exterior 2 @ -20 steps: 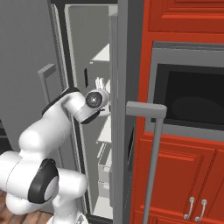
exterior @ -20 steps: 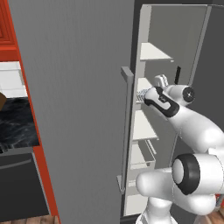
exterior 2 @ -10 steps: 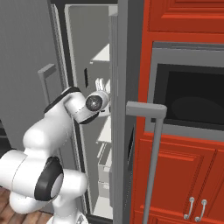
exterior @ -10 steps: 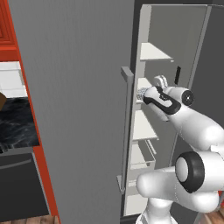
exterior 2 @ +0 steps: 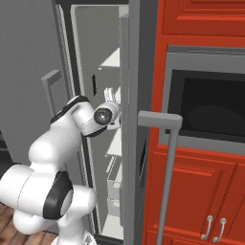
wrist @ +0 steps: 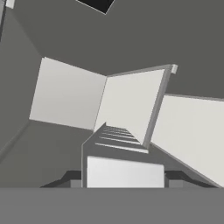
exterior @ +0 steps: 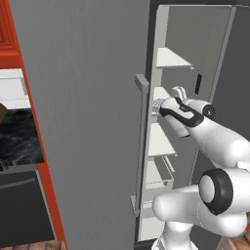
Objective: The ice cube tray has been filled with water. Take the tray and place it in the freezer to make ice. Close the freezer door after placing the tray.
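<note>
The freezer [exterior: 168, 146], a narrow grey compartment with white shelves [exterior 2: 112, 60], has its freezer door [exterior 2: 131, 95] swung open towards me, edge-on, with a bar handle [exterior 2: 167, 143]. My gripper [exterior: 163, 103] reaches in at mid height, beside a white shelf, and is shut on the ice cube tray [exterior: 157, 105]. In the hand view the tray [wrist: 118, 142] is a pale grey ridged slab. It juts forward from the gripper [wrist: 124, 177] over white shelves [wrist: 68, 96]. From this angle the water is hidden. I cannot tell whether the tray touches a shelf.
A plain grey door [exterior: 83, 122] with a vertical handle [exterior: 141, 146] stands shut left of the opening. Red cabinets [exterior 2: 201, 201] and a dark oven recess [exterior 2: 210, 105] lie right of the open door. A dark counter [exterior: 17, 136] is at far left.
The hand stays almost in place inside the freezer, still gripping the tray. The arm's lower links have shifted slightly.
</note>
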